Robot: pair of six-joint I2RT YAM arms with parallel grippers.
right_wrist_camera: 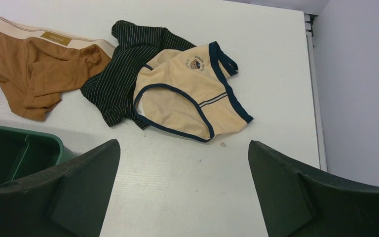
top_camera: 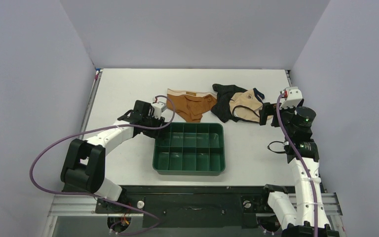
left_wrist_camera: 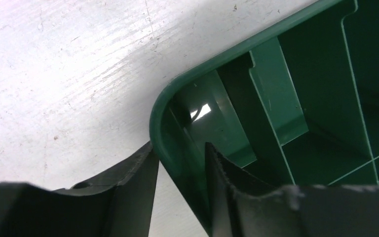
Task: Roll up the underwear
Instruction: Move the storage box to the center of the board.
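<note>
- Closest up, the left hand point(left_wrist_camera: 180, 148) sits at the far-left corner of the green tray point(top_camera: 188, 172). One of its fingers point(left_wrist_camera: 133, 182) is outside the rim and the other is inside the corner compartment.
- Its jaws stand partway in around the tray wall. I cannot tell whether they already pinch it.
- The underwear point(top_camera: 192, 106) lies on the counter point(top_camera: 128, 84) just beyond the tray's far edge, well clear of both hands.
- It lies loosely spread and a little rumpled, with its pale waistband point(right_wrist_camera: 44, 39) on the far side. No part of it is rolled or folded over.
- Just beside it on the right lies a black striped garment point(right_wrist_camera: 123, 74), and a beige garment with dark trim point(right_wrist_camera: 182, 98) lies partly over that one.
- The tray's compartments, as far as I can see into them, hold nothing.
- The right hand point(right_wrist_camera: 182, 145) hangs above bare counter on the near side of the beige garment. Its jaws are spread wide and grip nothing.
- By my reading the rolling has not begun. The left hand is busy with the tray rather than the cloth, perhaps to shift it or steady it.
- Everything is left to do: reaching the briefs, flattening them, turning an edge over, and rolling them up.
</note>
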